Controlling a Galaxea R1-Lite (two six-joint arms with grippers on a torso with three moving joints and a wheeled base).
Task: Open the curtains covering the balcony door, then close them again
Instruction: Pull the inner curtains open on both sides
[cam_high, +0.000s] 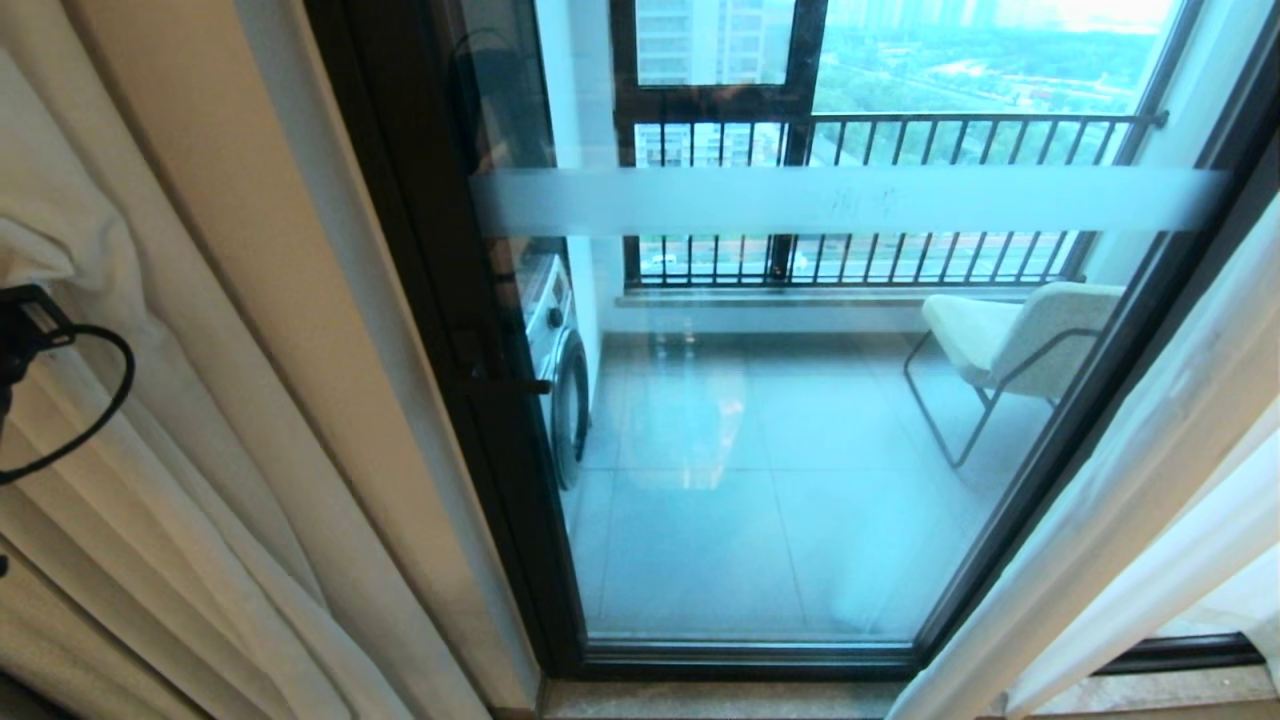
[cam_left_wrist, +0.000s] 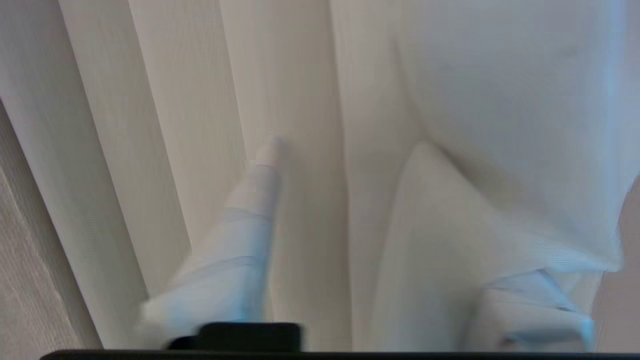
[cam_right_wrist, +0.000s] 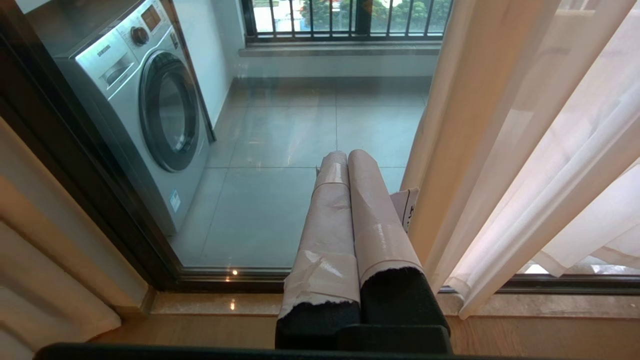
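**Curtains drawn aside, door glass bare**

The left gripper (cam_left_wrist: 345, 150) is pushed into the curtains (cam_left_wrist: 310, 90). In the left wrist view its two fingers (cam_left_wrist: 250, 200) stand well apart, the left one taped and bare, the right one partly covered by cloth, with folds hanging between and beyond them; the jaws are released, not pinching any fold. In the head view only a dark part of that arm and a looped cable (cam_high: 90, 400) show at the left edge, against the bunched fabric.

The curtains (cam_high: 150, 520) are thin, white and translucent, falling in soft vertical folds, gathered at both sides of the door (cam_high: 760, 400), whose pane carries a frosted horizontal band.

The right gripper (cam_right_wrist: 347, 160) points at the lower glass, its taped jaws clenched together on nothing, just beside the right-hand curtain.

Only the head view shows a chair (cam_high: 1010, 340) on the balcony. Only the right wrist view shows the washer (cam_right_wrist: 150, 115) plainly, and the curtain's hem at the sill.
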